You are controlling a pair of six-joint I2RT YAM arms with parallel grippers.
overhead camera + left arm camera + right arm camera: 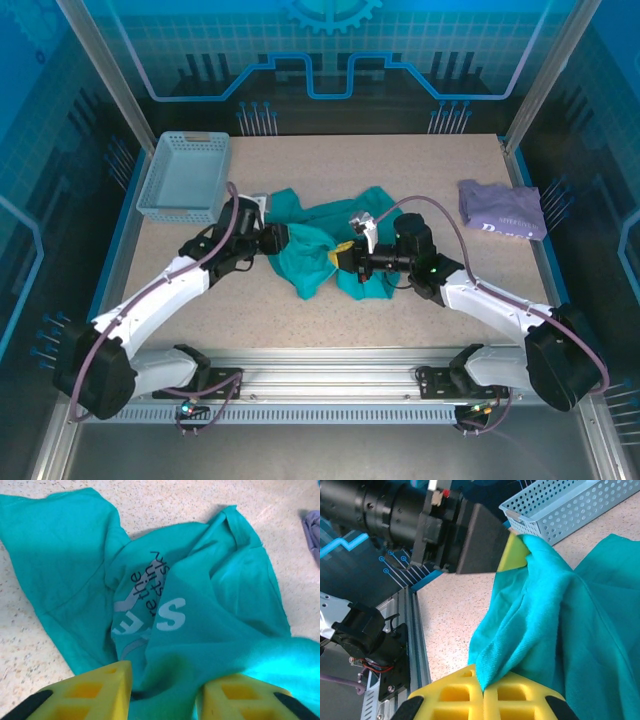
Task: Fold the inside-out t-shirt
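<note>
Step in hand: I think the job now is to pull the bunched-up t-shirt [318,228] open so it can lie flat before any fold.
How to do it well: Hold one edge tight and let the other side go loose. Pull slowly and low, close to the surface [400,160], so the cloth slides out and does not twist more. Grab only one layer, not a thick bunch. Get it smooth first, then fold.
What could go wrong: If both sides pull on the same lump, the shirt will just stay a ball.
Right gripper [482,680]: Its yellow fingers are pressed together on a pinch of the teal cloth. The cloth hangs down from that pinch, which is well off the surface.
Left gripper [165,682]: Its two yellow fingers stand apart. A hump of the shirt sits between them. I cannot tell if they press on it.
Both together: The two come at the shirt from each side and are very near each other, tip toward tip.
T-shirt: It lies crumpled in the middle of the surface, between the two arms. White letters [170,612] show in one fold.
Farther back: A blue basket [185,175] sits at the far left. A purple cloth [503,208] lies at the far right, well apart from the shirt.
</note>
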